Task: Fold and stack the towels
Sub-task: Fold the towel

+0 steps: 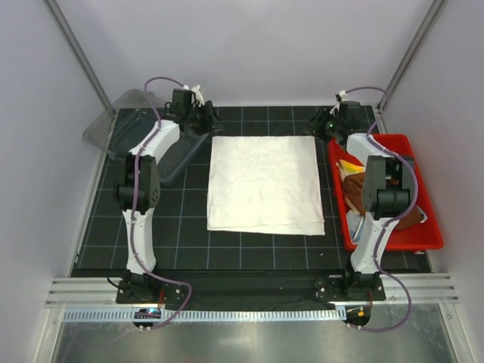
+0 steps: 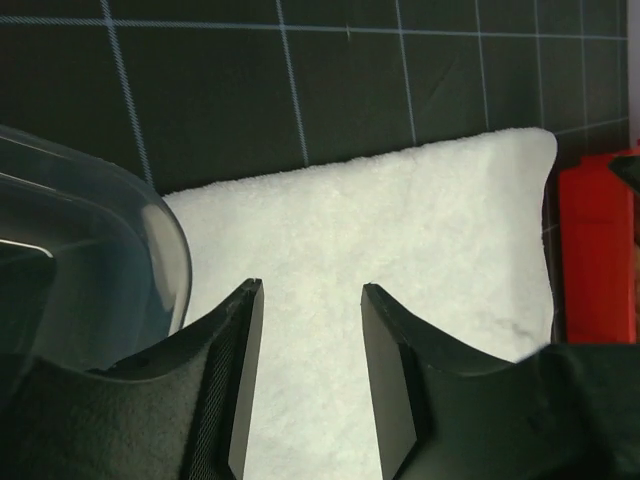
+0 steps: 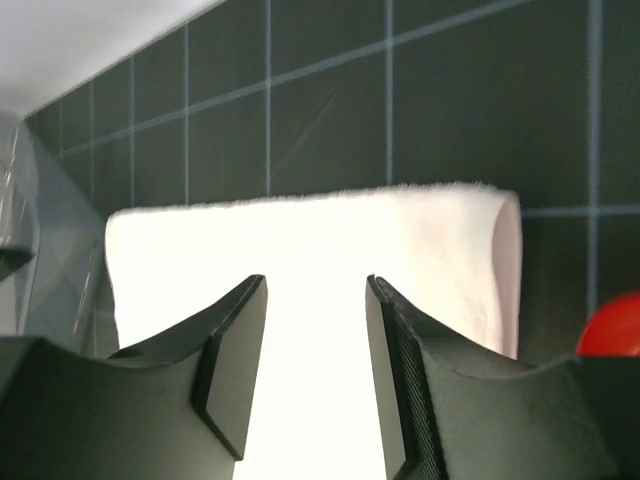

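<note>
My left claw (image 2: 310, 290) hangs over the far left corner of the white towel (image 1: 265, 185) and my right claw (image 3: 315, 285) over its far right corner. Both are spread, with nothing between the jaws and terry cloth showing through the gaps. The towel lies flat in the middle of the surface (image 1: 249, 253), squared to the grid. Its right edge looks rounded like a fold and its near edge looks layered, so I judge it is already doubled once. The other towels sit bunched in the red bin (image 1: 423, 240) along the right edge; I can make out a yellow one (image 1: 349, 164) and a rust-brown one (image 1: 354, 185). A clear tub (image 1: 113, 113) stands at the far left corner, beside my left claw. I take this as the fold-the-white-towel step, with a fold laid down. Next I would either pinch two corners for another fold, keeping both claws level so the edges meet, or send my right claw to the bin for the next towel.
</note>
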Robot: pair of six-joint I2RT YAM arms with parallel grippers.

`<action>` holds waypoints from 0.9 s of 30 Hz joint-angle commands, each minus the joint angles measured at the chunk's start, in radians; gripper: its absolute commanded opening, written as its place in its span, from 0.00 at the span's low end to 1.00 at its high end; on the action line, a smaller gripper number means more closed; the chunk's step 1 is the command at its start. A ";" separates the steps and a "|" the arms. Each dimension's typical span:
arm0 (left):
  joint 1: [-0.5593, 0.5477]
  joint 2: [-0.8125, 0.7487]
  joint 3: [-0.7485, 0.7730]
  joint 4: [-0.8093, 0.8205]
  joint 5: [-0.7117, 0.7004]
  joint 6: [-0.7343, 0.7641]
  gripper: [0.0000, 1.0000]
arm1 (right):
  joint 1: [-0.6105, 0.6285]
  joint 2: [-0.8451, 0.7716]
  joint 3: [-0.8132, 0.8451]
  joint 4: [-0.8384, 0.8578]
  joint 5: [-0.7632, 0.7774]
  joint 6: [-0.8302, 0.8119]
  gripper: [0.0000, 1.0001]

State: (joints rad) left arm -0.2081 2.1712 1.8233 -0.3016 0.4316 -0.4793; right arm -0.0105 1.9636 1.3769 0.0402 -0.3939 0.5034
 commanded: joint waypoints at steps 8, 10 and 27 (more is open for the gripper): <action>-0.063 -0.417 -0.218 -0.133 -0.287 0.047 0.51 | 0.092 -0.176 0.283 -0.705 0.448 -0.137 0.49; -0.123 -0.546 -0.389 -0.162 -0.316 -0.008 0.50 | 0.160 -0.210 0.228 -0.859 0.570 -0.105 0.45; -0.395 -0.837 -1.058 -0.091 -0.504 -0.225 0.47 | 0.402 -0.661 -0.400 -0.985 0.816 0.299 0.47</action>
State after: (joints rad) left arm -0.6003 1.3434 0.7700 -0.4686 -0.0246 -0.6697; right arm 0.3740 1.3300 1.0080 -0.9466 0.3275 0.7326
